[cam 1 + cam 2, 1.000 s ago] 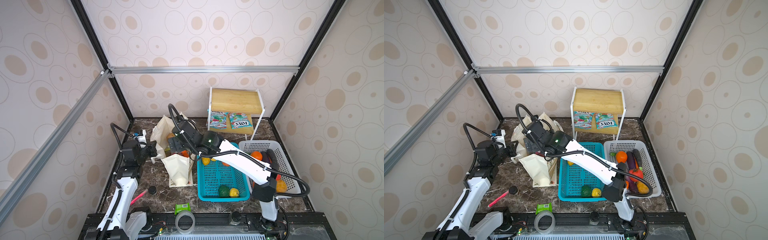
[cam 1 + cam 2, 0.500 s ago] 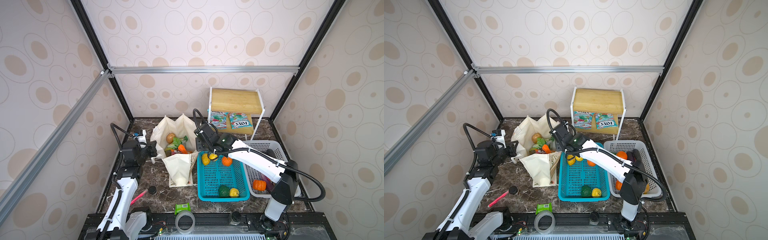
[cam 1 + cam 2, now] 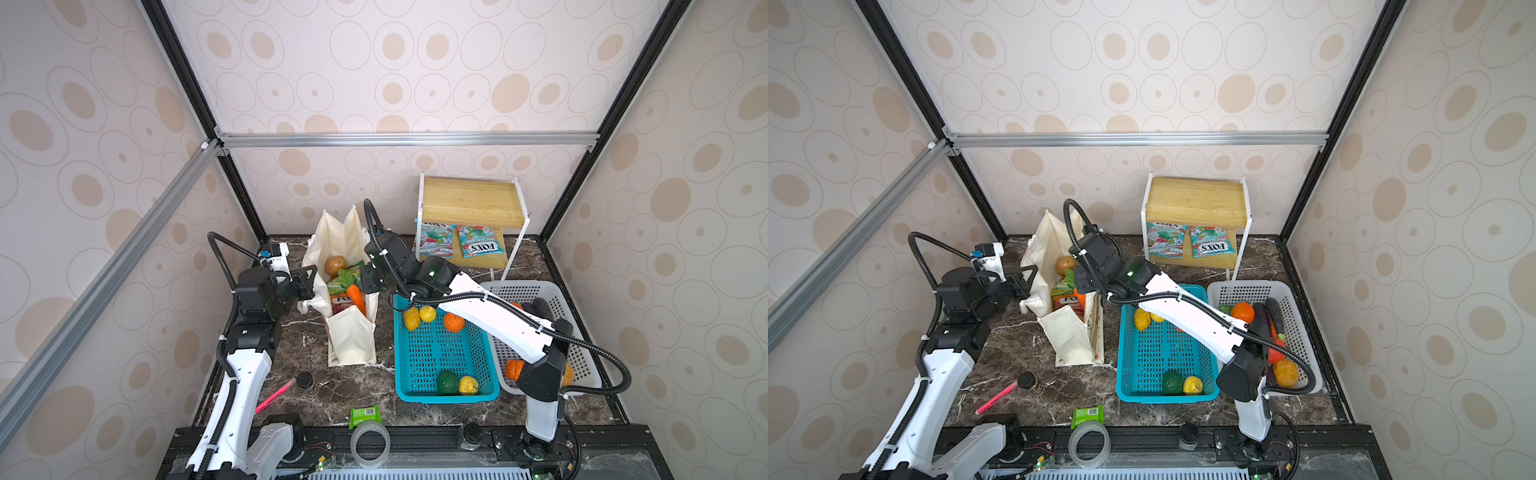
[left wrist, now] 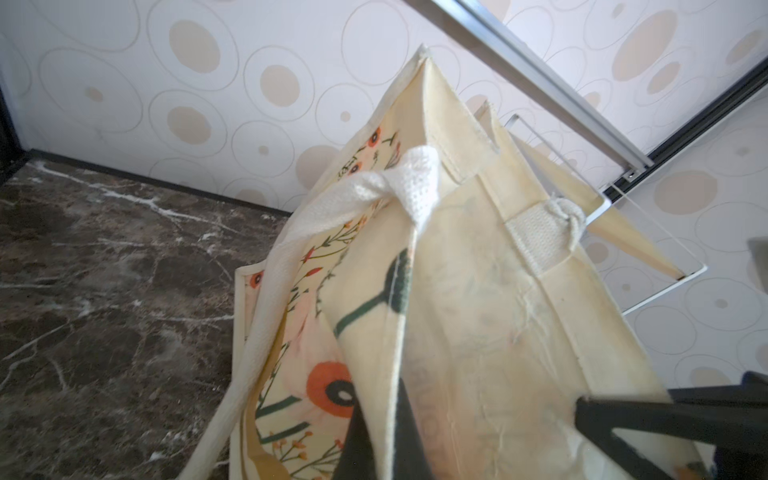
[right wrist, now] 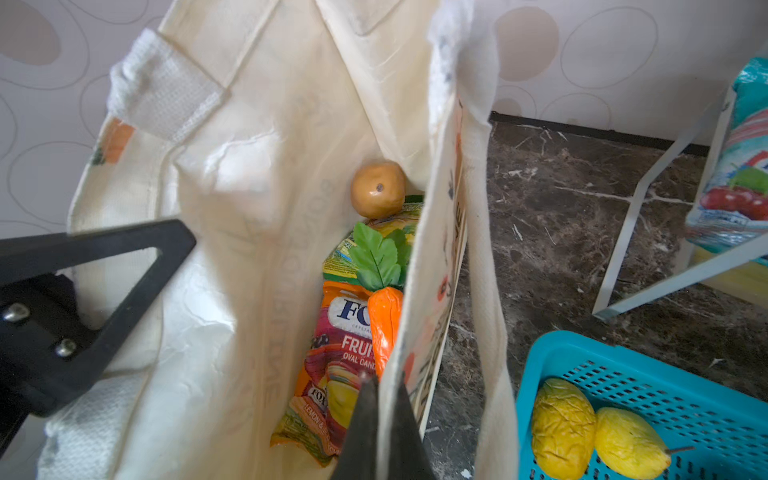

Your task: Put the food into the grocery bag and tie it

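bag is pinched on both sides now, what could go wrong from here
1. The right gripper pinches only the thin rim of the bag, so a pull could slip the fabric free.
2. The carrot leans on that wall right by the grip and may get pushed or caught as the mouth closes.
3. The lemons lie in the blue basket; tying now would leave them out.

Bag (image 3: pixel 338 237) of matt woven cloth; packets (image 5: pixel 332 361) glossy film; baskets (image 3: pixel 440 357) perforated plastic; worktop (image 3: pixel 307 345) polished veined stone; shelf (image 3: pixel 469 201) smooth wood on white metal frame.
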You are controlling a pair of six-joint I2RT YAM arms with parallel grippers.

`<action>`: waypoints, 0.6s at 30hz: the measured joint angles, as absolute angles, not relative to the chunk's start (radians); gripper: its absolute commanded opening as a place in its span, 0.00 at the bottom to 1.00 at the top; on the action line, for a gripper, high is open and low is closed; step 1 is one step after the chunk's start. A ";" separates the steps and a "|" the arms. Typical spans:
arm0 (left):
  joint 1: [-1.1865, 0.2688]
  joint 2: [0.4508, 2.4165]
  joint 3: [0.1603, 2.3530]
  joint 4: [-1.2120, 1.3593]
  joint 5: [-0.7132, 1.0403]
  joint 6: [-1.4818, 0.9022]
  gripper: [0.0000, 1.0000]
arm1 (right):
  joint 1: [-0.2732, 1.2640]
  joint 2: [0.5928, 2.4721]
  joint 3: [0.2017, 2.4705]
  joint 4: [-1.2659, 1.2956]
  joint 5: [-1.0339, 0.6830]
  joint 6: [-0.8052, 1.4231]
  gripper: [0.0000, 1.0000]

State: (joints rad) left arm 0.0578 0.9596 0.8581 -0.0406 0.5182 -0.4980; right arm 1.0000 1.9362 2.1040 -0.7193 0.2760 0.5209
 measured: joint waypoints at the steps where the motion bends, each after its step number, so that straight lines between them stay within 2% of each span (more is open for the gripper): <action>1: 0.058 0.960 0.858 -0.037 0.519 -0.501 0.00 | 1.000 1.936 2.104 -0.723 0.284 0.518 0.00; 11: 0.056 1.024 0.788 0.020 0.524 -0.544 0.03 | 0.960 1.936 1.985 -0.721 0.325 0.551 0.00; 12: 0.056 1.030 0.788 0.028 0.527 -0.548 0.07 | 0.955 1.936 1.977 -0.718 0.333 0.554 0.00; 15: 0.056 1.036 0.788 0.059 0.530 -0.564 0.38 | 0.948 1.931 1.957 -0.714 0.345 0.564 0.00; 18: 0.056 1.022 0.792 0.088 0.516 -0.585 0.59 | 0.944 1.919 1.934 -0.709 0.353 0.572 0.00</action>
